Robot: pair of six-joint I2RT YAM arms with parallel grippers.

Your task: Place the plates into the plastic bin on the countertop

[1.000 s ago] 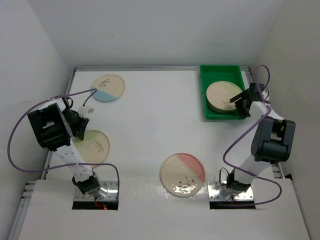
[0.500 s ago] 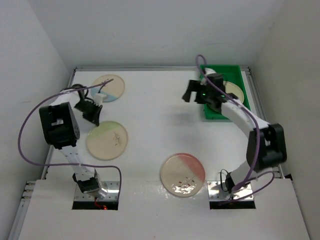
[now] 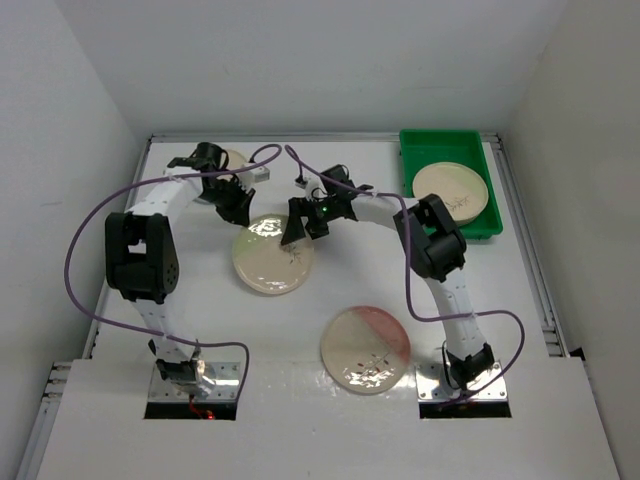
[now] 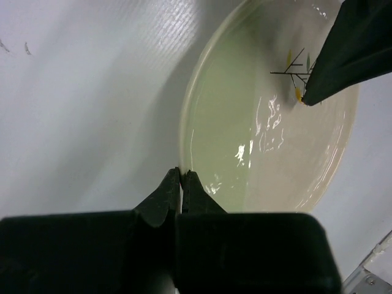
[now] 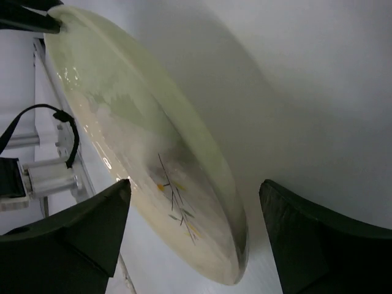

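**Two arms meet at one plate**

We see a white counter (image 3: 270, 320) boxed in by white walls (image 3: 300, 70). Left of centre, the left jaws are closed tight, fingertips (image 4: 173, 187) pinching the rim of the green plate (image 3: 272, 262). That plate is mid-counter, well apart from the bin. At its far right edge the right jaws gape wide, fingers (image 5: 73, 226) either side of the rim, gripping nothing. Nearer us the pink plate (image 3: 365, 348) lies flat. In the far right corner the green bin (image 3: 430, 140) holds a cream plate (image 3: 452, 190); whether more lie beneath it we cannot tell.
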